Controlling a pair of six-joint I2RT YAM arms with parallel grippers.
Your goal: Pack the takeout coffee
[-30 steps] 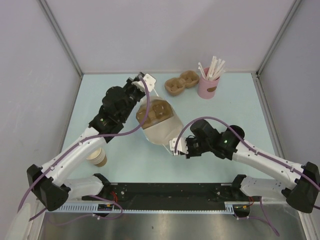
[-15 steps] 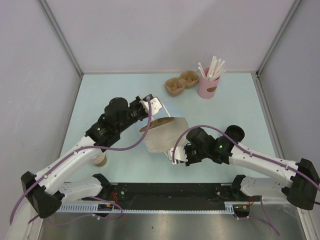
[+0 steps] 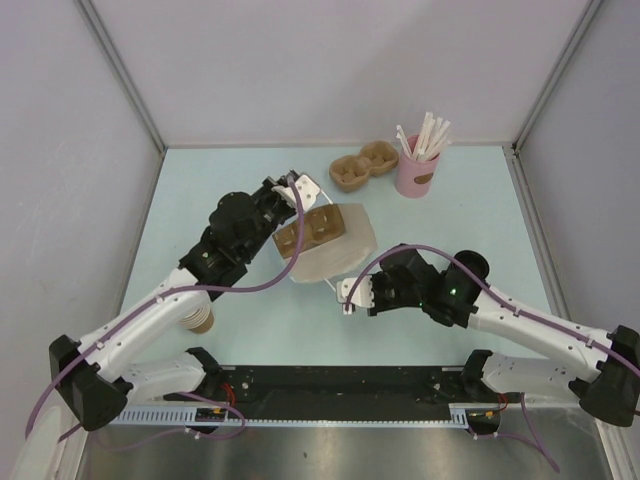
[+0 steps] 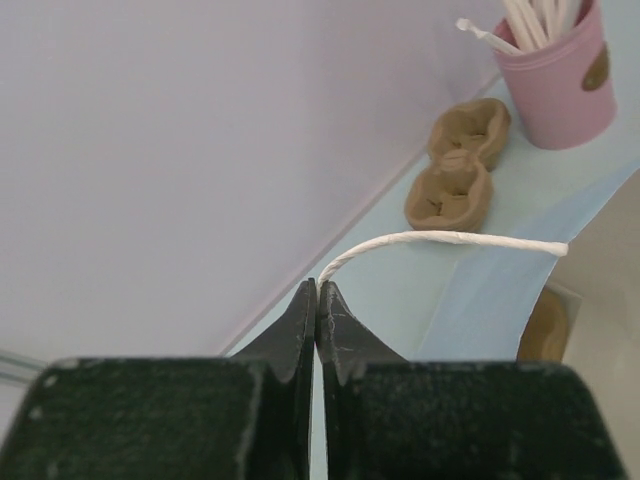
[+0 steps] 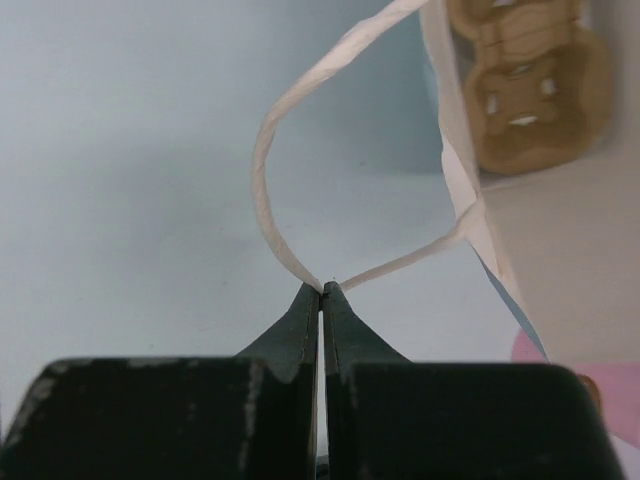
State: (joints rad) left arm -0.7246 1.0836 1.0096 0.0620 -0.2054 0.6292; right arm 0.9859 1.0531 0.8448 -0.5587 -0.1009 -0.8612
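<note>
— Two arms are working here; what is taking up the most room?
— One pale blue table [image 3: 480,210] is carrying everything. Next in size, a paper bag [image 3: 345,255] is sitting around the middle, stretched between the two hands with its mouth being held open.
— Is it resting on the table or hanging?
— I can't tell from above.
— And the hands?
— The left hand [image 4: 317,292] is pressing its fingers together on one twisted paper handle [image 4: 440,240] at the far side of the bag. The right hand [image 5: 322,292] is doing the same with the other handle [image 5: 268,190] at the near side. Both are clamped tight, with no gap showing.
— Is anything lying in the bag?
— A brown pulp cup tray [image 3: 305,232] is lying inside, showing through the mouth. A second tray [image 3: 362,167] is sitting near the back edge, just beside a pink cup [image 3: 416,178] that is holding white straws [image 3: 430,132].
— And the coffee cup with the black lid?
— I'm not finding it in any view, so I can't say where it is. Only a stack of tan cups [image 3: 199,320] is peeking out from under the left arm, near the front left.
</note>
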